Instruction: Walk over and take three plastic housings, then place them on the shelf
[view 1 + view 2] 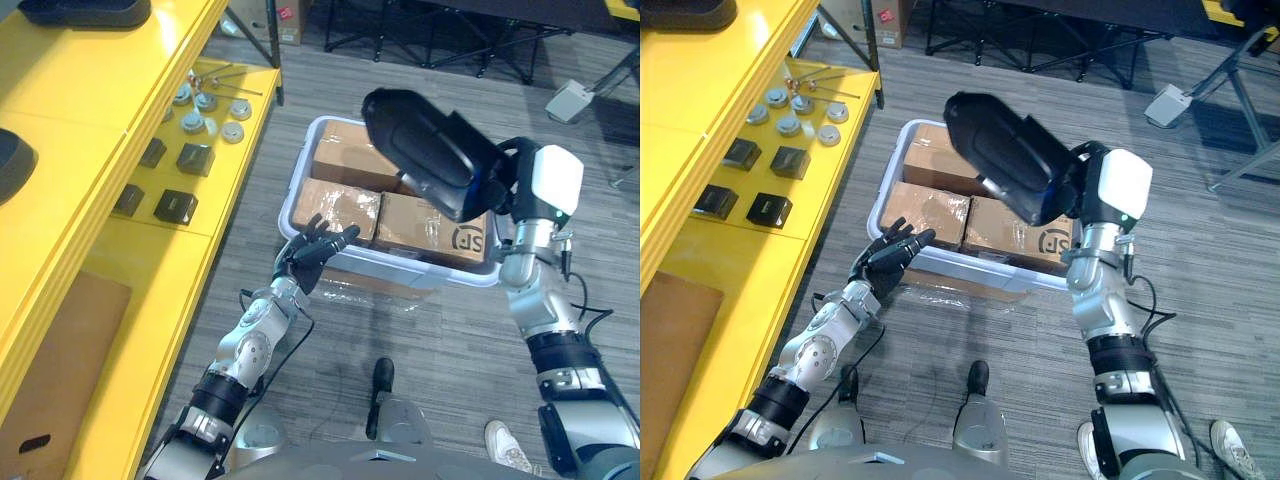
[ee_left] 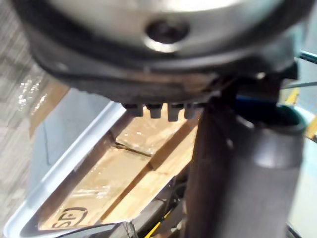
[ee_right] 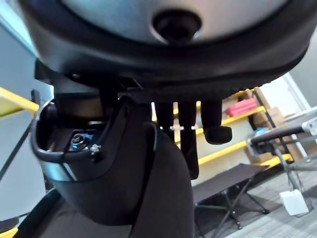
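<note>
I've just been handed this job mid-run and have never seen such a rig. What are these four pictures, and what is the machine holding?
It is a two-legged humanoid robot with two arms that end in dark hands. The two wide pictures come from the two eyes of its head camera, looking down. The two close ones come from cameras on its wrists.

Its right hand is raised and grips a large dark plastic housing. Its left hand is open, by the rim of a pale bin of cardboard boxes on the floor.

To its left stands a yellow shelf bearing small black boxes and round metal parts.
</note>
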Available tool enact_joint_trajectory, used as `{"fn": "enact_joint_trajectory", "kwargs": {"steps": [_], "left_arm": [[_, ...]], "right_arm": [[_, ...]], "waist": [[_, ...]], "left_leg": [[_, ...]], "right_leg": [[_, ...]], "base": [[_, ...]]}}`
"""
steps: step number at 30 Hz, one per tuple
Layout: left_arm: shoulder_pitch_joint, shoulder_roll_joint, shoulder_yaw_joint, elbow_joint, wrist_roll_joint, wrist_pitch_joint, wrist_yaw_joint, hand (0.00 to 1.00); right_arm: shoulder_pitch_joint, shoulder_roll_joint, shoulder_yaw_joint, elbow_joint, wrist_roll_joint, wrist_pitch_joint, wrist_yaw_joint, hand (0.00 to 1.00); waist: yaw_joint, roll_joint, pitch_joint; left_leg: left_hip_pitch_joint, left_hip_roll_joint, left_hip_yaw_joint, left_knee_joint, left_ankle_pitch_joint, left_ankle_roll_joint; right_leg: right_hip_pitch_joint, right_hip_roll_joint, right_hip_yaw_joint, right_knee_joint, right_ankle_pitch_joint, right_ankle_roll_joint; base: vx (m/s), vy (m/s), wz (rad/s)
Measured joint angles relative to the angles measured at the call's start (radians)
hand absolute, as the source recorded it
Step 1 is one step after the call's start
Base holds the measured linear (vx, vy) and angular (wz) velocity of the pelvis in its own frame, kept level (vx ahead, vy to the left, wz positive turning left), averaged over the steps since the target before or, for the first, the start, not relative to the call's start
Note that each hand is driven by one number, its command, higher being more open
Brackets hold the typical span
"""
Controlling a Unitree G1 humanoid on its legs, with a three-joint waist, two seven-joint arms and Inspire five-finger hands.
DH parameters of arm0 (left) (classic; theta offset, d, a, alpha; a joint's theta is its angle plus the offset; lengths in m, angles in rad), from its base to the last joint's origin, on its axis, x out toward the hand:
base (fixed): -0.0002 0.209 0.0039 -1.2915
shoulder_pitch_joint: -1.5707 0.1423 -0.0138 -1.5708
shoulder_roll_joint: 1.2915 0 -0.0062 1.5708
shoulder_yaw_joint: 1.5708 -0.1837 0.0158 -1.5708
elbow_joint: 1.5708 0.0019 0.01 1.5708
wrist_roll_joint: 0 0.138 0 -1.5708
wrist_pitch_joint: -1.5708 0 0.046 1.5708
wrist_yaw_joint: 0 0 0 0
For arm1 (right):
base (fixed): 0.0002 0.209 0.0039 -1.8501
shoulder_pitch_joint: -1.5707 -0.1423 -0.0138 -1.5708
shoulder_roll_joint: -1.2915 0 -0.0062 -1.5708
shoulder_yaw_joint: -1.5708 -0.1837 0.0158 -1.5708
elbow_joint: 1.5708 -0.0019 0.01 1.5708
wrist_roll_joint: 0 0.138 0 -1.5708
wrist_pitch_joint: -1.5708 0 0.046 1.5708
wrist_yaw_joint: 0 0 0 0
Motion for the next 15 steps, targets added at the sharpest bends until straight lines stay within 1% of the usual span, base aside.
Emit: {"fn": "enact_joint_trajectory", "kwargs": {"steps": [1,2,4,5,7,9,11,15], "left_arm": [[-0.012,-0.010,0.001,0.020,-0.035,-0.005,0.003,1.00],[-0.016,-0.015,0.002,0.026,-0.049,-0.009,0.004,1.00],[-0.037,-0.036,0.001,0.055,-0.108,-0.029,0.001,1.00],[-0.042,-0.039,0.000,0.055,-0.121,-0.030,-0.001,1.00],[-0.056,-0.051,0.000,0.055,-0.129,-0.048,-0.016,1.00],[-0.069,-0.052,-0.003,0.056,-0.132,-0.050,-0.019,1.00],[-0.095,-0.052,-0.020,0.075,-0.172,-0.050,-0.040,1.00],[-0.118,-0.053,-0.054,0.079,-0.247,-0.046,-0.061,1.00]], "right_arm": [[0.019,0.007,0.000,0.000,-0.027,-0.018,-0.002,0.00],[0.024,0.013,0.000,0.000,-0.035,-0.025,-0.002,0.00],[0.036,0.045,0.002,-0.002,-0.045,-0.060,-0.009,0.00],[0.040,0.051,0.004,-0.008,-0.053,-0.067,-0.009,0.00],[0.062,0.076,0.015,-0.048,-0.074,-0.103,-0.016,0.00],[0.064,0.083,0.032,-0.068,-0.074,-0.124,-0.022,0.00],[0.064,0.109,0.053,-0.081,-0.074,-0.158,-0.028,0.00],[0.065,0.145,0.103,-0.082,-0.074,-0.167,-0.028,0.00]], "waist": [[-0.001,0.000,-0.001],[-0.003,-0.001,-0.002],[-0.008,-0.002,-0.003],[-0.009,-0.002,-0.003],[-0.012,-0.004,-0.004],[-0.015,-0.005,-0.004],[-0.018,-0.011,-0.015],[-0.018,-0.029,-0.035]], "left_leg": [[0.000,0.000,0.000,0.000,0.000,0.000],[0.000,0.000,0.000,0.000,0.000,0.000],[0.002,0.000,0.003,0.000,0.000,0.000],[0.002,0.000,0.004,0.000,0.000,-0.001],[0.002,0.000,0.010,0.000,-0.001,-0.002],[0.002,0.000,0.015,0.000,-0.002,-0.003],[0.001,0.000,0.024,0.000,-0.004,-0.002],[0.001,-0.003,0.035,0.001,-0.010,-0.002]], "right_leg": [[-0.001,0.001,0.000,0.000,0.000,0.000],[-0.001,0.001,0.001,0.000,0.000,0.000],[-0.002,0.001,0.005,0.000,0.000,0.000],[-0.003,0.001,0.006,0.000,0.001,0.000],[-0.008,0.002,0.013,0.000,0.002,0.000],[-0.012,0.002,0.019,-0.001,0.004,0.000],[-0.013,0.004,0.024,-0.016,0.014,0.000],[-0.010,0.004,0.034,-0.040,0.028,0.000]], "base": [[-0.02,-0.007,-0.09],[-0.02,-0.006,-0.03],[-0.02,-0.005,-0.04],[-0.01,-0.004,-0.03],[0.00,-0.005,-0.08],[0.01,-0.003,-0.09],[0.01,-0.005,-0.11],[0.01,-0.006,-0.09]]}}
